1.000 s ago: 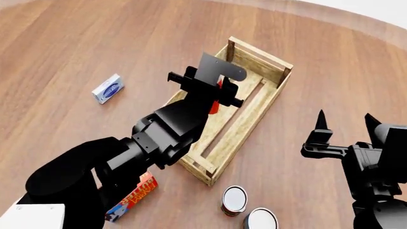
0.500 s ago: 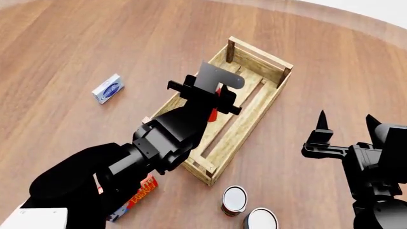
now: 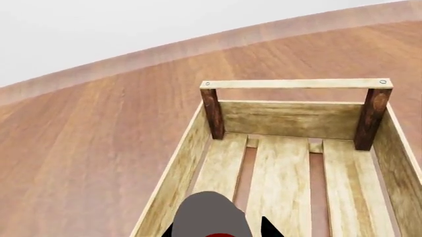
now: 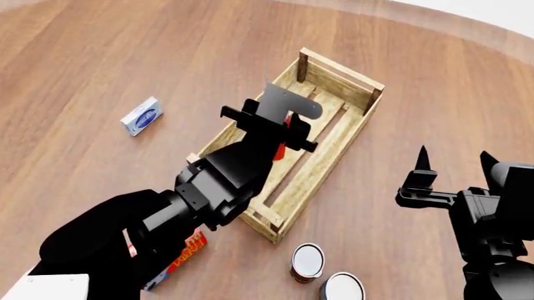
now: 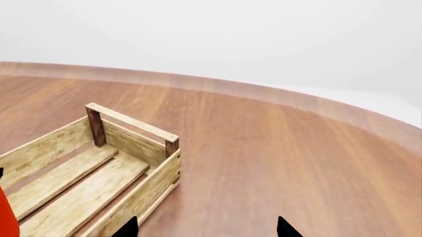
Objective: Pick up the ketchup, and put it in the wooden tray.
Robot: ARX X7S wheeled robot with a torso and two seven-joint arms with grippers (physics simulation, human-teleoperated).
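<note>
My left pincer [image 4: 288, 128]: I am clenching it on the ketchup [image 4: 282, 142], holding it over the wooden tray [image 4: 354, 134].
Ketchup: only slivers of red are showing past my fingers in the head view; it is hanging below my left pincer, inside the tray's outline and above the slats. Whether it is touching them I cannot tell.
Wooden tray: lying directly under my left pincer, its far end wall and two dark corner posts ahead of me in my left wrist view [image 3: 290, 118].
My right pincer [image 4: 451, 164]: I am keeping it released, fingers spread, holding nothing, well off to the tray's side above bare tabletop [image 4: 100, 56].
Handling, as I judge it: a slim plastic squeeze bottle, probably light and smooth, yielding if I am squeezing hard; tall enough to tip. I am favouring a grip around the body, firm but not crushing.
Risk: released high, it may topple across the slats.
</note>
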